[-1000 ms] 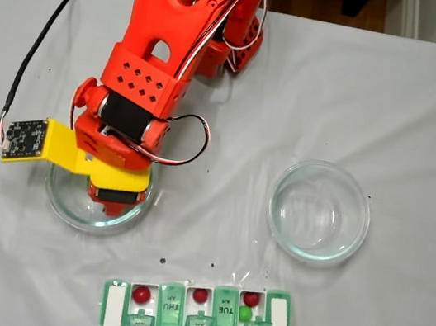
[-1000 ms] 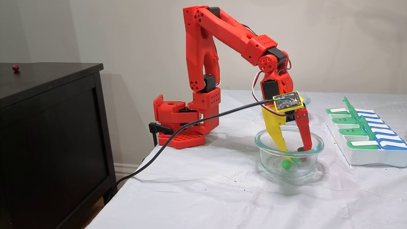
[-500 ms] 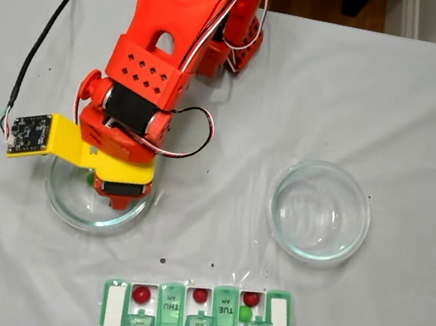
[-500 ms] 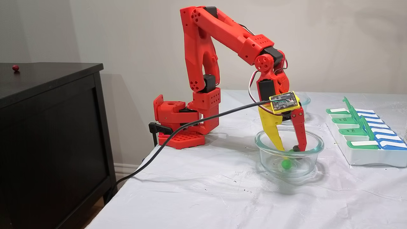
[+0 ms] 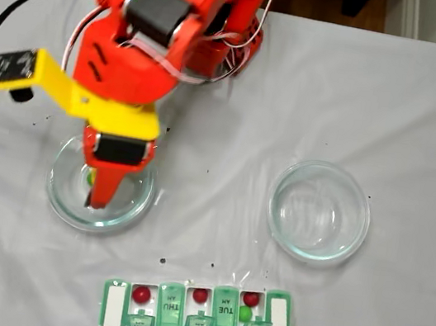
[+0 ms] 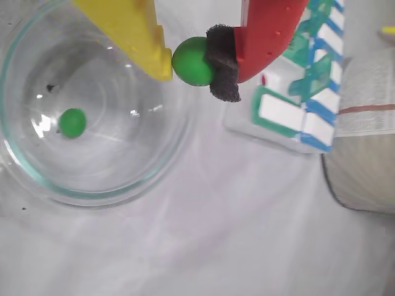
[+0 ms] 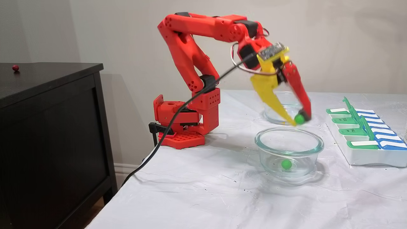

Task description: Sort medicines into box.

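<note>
Green ball (image 6: pixel 192 61) sits pinched between the fingers (image 6: pixel 159 54). Below them, one green ball (image 6: pixel 73 122) is left in the glass dish (image 6: pixel 162 161). The pill organizer (image 5: pixel 279 320) already holds three red and one green.

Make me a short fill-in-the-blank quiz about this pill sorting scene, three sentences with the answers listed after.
1. The end effector is shut on a ball whose colour is ____.
2. The number of green balls lying in the glass dish below the end effector is ____.
3. In the pill organizer, the open compartments hold one green ball and ____ red balls.

Missing words: green; one; three
</note>
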### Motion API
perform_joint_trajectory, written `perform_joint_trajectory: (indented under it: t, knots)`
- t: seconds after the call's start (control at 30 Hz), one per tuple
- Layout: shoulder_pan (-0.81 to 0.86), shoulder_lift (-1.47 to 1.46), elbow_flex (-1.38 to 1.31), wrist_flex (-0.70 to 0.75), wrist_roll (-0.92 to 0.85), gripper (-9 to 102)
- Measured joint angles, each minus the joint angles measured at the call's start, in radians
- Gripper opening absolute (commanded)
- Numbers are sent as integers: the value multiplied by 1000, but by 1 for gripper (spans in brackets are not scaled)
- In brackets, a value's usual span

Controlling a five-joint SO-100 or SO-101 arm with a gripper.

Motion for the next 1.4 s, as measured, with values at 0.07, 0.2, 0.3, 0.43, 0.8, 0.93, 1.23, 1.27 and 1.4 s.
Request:
perform_joint_trajectory:
  t: [0.07, 0.2, 0.3, 0.43, 0.8, 0.93, 1.23, 1.27, 1.4]
  knots:
    - [-44, 14, 0, -31, 60, 0]
    - [-222, 5, 64, -199, 141, 0]
    - [-321, -58, 83, -298, 181, 0]
    - [-367, -219, 83, -413, 218, 0]
    - [-385, -489, 15, -574, 262, 0]
    - [-385, -509, 5, -627, 272, 0]
    - [-403, -511, -2, -681, 219, 0]
    - [-405, -511, -2, -681, 216, 0]
    - [-414, -548, -3, -681, 201, 0]
